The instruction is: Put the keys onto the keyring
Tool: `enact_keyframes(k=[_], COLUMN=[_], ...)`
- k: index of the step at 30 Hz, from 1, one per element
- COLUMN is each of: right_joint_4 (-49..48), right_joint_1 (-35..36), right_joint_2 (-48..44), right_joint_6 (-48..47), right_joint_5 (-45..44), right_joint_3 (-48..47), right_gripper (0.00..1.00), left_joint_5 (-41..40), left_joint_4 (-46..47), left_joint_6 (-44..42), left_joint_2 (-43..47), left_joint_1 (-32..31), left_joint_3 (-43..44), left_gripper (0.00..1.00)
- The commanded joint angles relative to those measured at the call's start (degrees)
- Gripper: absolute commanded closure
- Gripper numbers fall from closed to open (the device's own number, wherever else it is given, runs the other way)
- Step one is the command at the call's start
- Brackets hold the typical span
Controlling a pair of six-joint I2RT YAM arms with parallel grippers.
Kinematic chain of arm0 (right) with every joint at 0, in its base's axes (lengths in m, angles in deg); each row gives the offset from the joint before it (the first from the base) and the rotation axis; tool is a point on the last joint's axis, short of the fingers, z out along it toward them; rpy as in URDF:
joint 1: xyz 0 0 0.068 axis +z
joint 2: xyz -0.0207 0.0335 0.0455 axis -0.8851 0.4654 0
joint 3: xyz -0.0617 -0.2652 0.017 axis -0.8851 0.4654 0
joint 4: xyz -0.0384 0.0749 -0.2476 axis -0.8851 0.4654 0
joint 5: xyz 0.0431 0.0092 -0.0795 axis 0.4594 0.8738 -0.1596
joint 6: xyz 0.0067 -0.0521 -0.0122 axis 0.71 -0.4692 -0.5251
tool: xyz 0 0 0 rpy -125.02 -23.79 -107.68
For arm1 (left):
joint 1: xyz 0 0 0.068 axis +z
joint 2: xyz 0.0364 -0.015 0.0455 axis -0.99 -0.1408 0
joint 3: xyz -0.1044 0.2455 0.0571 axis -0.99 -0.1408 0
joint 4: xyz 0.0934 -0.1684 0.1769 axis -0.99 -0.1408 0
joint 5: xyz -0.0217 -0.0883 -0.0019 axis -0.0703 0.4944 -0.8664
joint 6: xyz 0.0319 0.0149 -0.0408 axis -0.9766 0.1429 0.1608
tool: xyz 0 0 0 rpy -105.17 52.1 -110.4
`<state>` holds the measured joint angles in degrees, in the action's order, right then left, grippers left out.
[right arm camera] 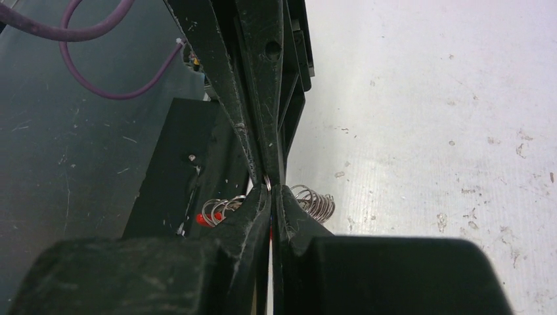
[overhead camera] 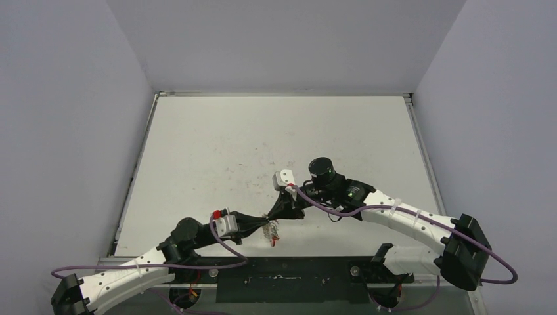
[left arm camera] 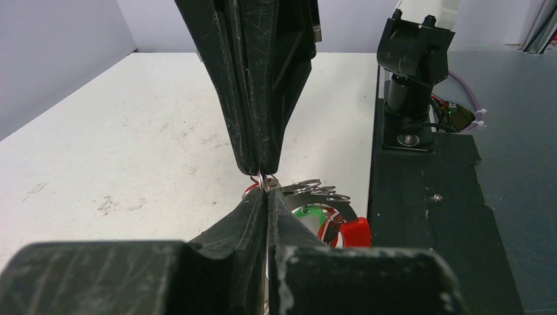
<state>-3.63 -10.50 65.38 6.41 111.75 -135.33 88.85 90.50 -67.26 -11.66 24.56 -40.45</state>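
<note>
Tip to tip at the near edge of the white tabletop (overhead camera: 263,144), the left gripper (left arm camera: 268,198) and right gripper (left arm camera: 261,167) both have their jaws clenched on the thin silvery wire keyring (left arm camera: 265,181) (small tagged silver keys (left arm camera: 314,190) bunched just beside it), so the left gripper letting go, leaving it in the right gripper, looks next.

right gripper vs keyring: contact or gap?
Touching. In the left wrist view, the right gripper has its tips shut on the keyring. The silver wire runs straight into the pinch, with no gap visible.

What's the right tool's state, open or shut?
Shut. In the right wrist view the right tool has its jaws pressed together, pinching the keyring wire at the tips.
</note>
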Motion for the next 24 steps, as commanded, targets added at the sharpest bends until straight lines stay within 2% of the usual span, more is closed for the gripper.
enact_keyframes(k=[1, 8, 9, 11, 13, 18, 24], right_joint_4=[-2.19, 5.9, 7.44, 11.13, 15.17, 26.59, 34.1], right_joint_1=[-0.06, -0.01, -0.04, 0.0, 0.08, 2.02, 6.5], right_joint_2=[-0.32, -0.05, 0.12, 0.53, 1.21, 3.7, 7.86], right_joint_6=[-1.01, -2.27, -2.64, -3.33, -3.89, -5.14, -3.12], right_joint_5=[2.84, 1.25, 0.7, -0.64, -2.25, -8.74, -22.3], right_joint_3=[-0.93, -4.18, -4.88, -6.55, -8.44, -14.93, -21.64], right_gripper=[1.0, 1.0, 1.0, 1.0, 1.0, 1.0, 1.0], left_joint_5=[0.39, -0.62, -0.91, -1.86, -2.91, -4.77, -6.06], left_joint_4=[4.81, 3.39, 2.49, -0.75, -5.06, -17.14, -29.39], left_joint_6=[0.06, -0.13, -0.17, -1.02, -1.89, -4.46, -5.84], left_joint_2=[0.98, 2.27, 2.66, 3.8, 5.13, 7.52, 5.36], left_joint_1=[-0.31, -0.31, -0.38, -0.32, -0.33, -0.36, -0.31], left_joint_3=[0.99, 1.25, 1.43, 2.21, 3.6, 8.63, 14.48], left_gripper=[1.0, 1.0, 0.95, 0.77, 0.7, 0.63, 0.53])
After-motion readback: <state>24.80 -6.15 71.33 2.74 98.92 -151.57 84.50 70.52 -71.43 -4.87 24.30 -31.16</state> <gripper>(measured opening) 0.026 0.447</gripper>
